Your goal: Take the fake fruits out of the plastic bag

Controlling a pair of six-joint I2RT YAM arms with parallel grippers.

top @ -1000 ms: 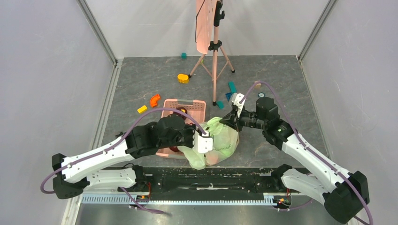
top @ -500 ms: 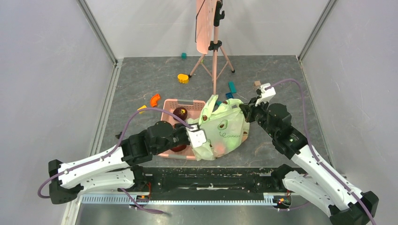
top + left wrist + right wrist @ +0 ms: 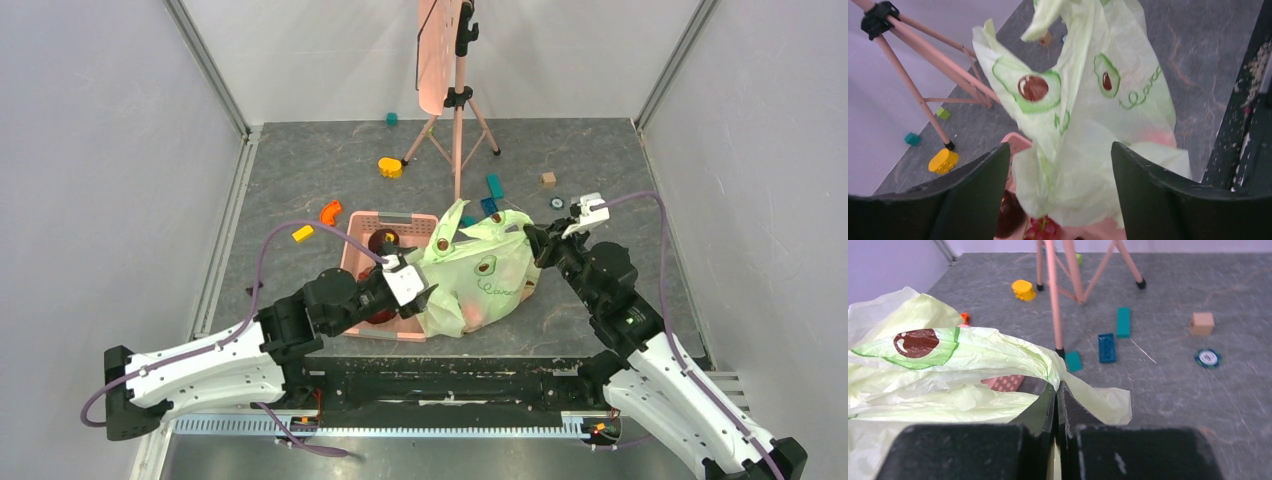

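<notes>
Some fake fruits (image 3: 468, 316) stay inside the plastic bag (image 3: 480, 280) (only a reddish blur shows through the film), which slumps against the pink basket (image 3: 400, 222). Others already lie in the basket, so the emptying looks to be partly done. The right gripper (image 3: 1057, 390) pinches the bag's far edge, fingers pressed together on it. The left gripper (image 3: 1060, 150), clamped on the near side half a second ago, now stands spread, the bag hanging loose before it.
</notes>
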